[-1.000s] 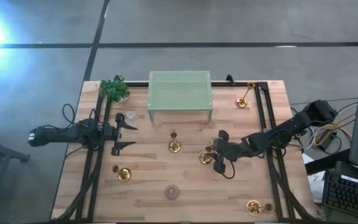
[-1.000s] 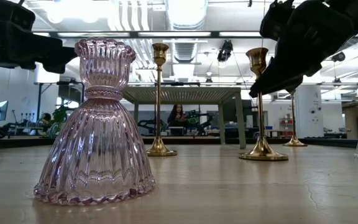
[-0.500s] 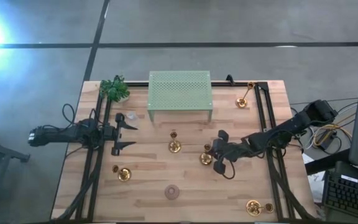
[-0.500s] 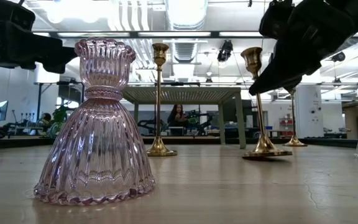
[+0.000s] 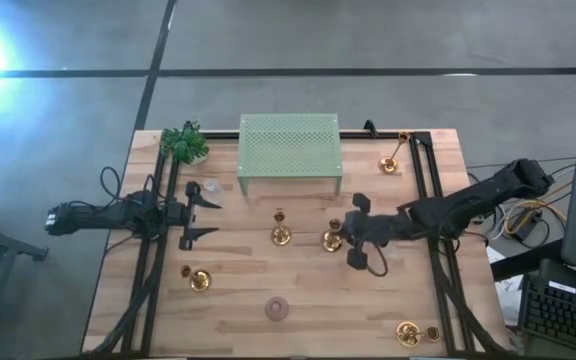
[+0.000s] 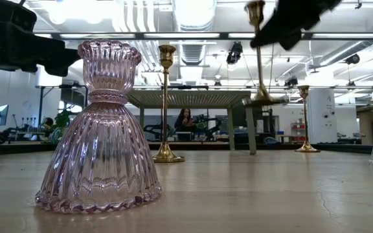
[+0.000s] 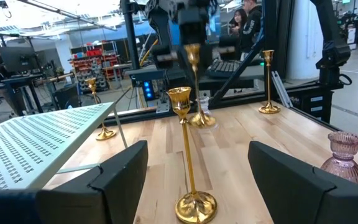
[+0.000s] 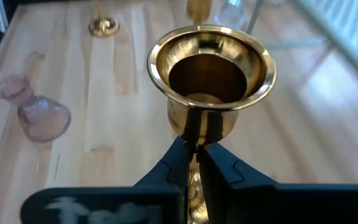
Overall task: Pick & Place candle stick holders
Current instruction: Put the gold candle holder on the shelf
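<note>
Near the middle of the light wooden desk (image 5: pixel 298 290), the right tool (image 5: pixel 346 238) was seen clamped on the thin stem of a shiny brass candlestick with a round flat base and a small cup top (image 8: pixel 210 81); in the right wrist view the dark fingers (image 8: pixel 219 171) were pressed together just under the cup. In the low view this held candlestick (image 6: pixel 259 58) was clear of the desk surface and slightly tilted. A second upright brass candlestick (image 5: pixel 281 230) was stood just beside it, towards the left arm, and was shown close up in the left wrist view (image 7: pixel 191 162). Further brass candlesticks were placed near the far right corner (image 5: pixel 392 160), near the left front (image 5: pixel 197 279) and at the right front corner (image 5: pixel 408 332) (whether the last was one piece or two could not be told). A ribbed pink glass holder (image 6: pixel 101 129) was stood at the front edge, well apart from the held piece. A pale green perforated metal shelf (image 5: pixel 289 150) was set at the back of the desk, with a small green plant (image 5: pixel 184 143) beside it. The left tool (image 5: pixel 200 213) was held at the left side of the desk, its fingers (image 7: pixel 120 177) spread wide apart and nothing between them.
</note>
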Robot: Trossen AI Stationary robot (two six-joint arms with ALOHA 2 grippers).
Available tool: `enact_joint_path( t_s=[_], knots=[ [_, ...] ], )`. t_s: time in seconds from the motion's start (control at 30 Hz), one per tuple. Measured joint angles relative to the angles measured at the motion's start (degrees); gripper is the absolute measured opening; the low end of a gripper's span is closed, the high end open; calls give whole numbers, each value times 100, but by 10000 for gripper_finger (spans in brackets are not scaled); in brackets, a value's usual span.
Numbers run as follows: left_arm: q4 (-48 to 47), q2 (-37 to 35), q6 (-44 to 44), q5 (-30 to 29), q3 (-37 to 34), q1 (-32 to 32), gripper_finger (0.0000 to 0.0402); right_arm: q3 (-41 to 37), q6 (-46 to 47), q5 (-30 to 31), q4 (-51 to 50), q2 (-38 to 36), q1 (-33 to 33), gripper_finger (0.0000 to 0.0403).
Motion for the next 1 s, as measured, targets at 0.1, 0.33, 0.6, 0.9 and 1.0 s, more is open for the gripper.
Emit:
enact_joint_path(
  t_s=[0.1, 0.33, 0.6, 0.9, 1.0],
  knots=[
    [1, 0, 0, 0, 0, 1, 282, 340, -354, -241, -306, -149, -290, 12],
    [-2, 2, 0, 0, 0, 2, 282, 1169, -790, -1006, -1051, -113, -1384, 12],
    [-2, 2, 0, 0, 0, 2, 282, 1825, -1614, -1587, -1029, 205, -2223, 12],
    [0, 2, 0, 0, 0, 0, 282, 2668, -2323, -2146, -1033, 904, -2887, 12],
    [0, 2, 0, 0, 0, 2, 282, 2889, -2509, -2446, -1031, 1148, -3221, 12]
  ],
)
